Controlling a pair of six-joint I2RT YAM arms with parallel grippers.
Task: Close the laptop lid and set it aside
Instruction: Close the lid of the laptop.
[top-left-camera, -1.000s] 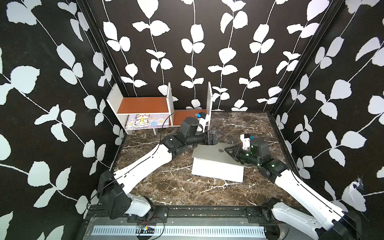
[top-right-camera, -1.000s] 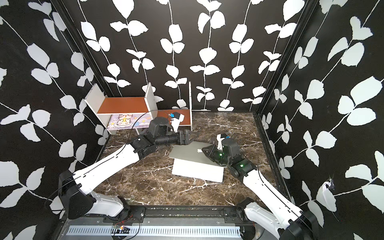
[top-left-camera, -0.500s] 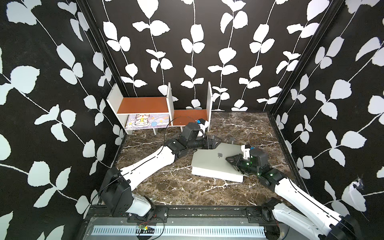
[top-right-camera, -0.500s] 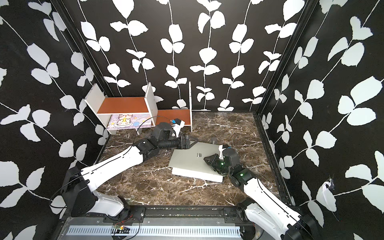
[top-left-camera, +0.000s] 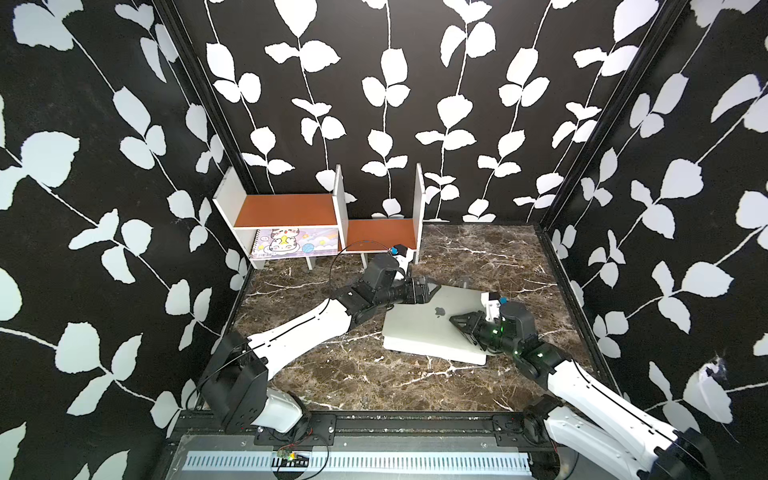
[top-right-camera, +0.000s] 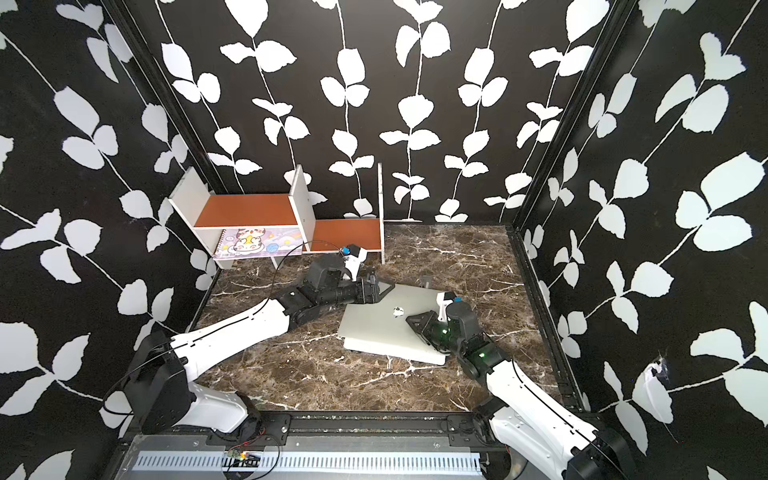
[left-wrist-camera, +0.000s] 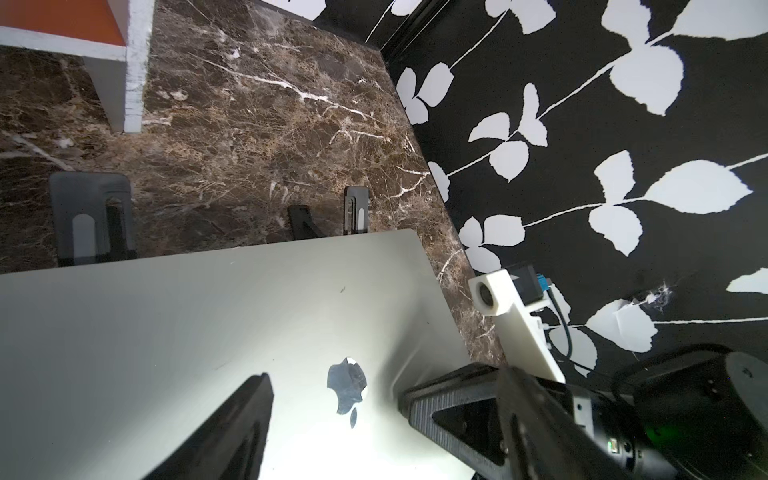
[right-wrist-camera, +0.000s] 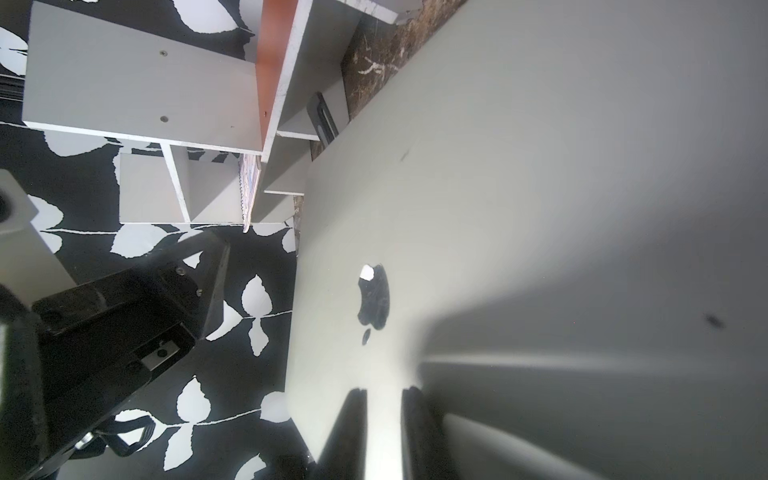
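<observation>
Brown marble table (top-left-camera: 365, 382) nearest, with both arm bases along its near edge. Right of centre on it, laptop (top-left-camera: 432, 353), set askew to the table's edges. Down over the base, lid (top-left-camera: 415, 328), silver outer face up, logo (top-left-camera: 437, 311) visible in both top views. Pale base edge showing under the lid's near side; cannot tell whether fully shut.

On the lid just right of the logo, right gripper (top-left-camera: 456, 320), reaching in from the near right. Fingers (right-wrist-camera: 347, 436) drawn together with only a slit between, nothing held, tips against the silver face.

Farther back, at the lid's far-left corner, left gripper (top-left-camera: 433, 289), spread wide and gripping nothing. One finger (left-wrist-camera: 232, 428) over the lid in the left wrist view; contact with the lid not clear.

Poking out from behind the laptop's far edge, parts of a black stand (left-wrist-camera: 355, 208).

Farthest, against the back wall at far left, white shelf (top-left-camera: 338, 195) with orange boards. Under its left board, cat notebook (top-left-camera: 291, 243).
</observation>
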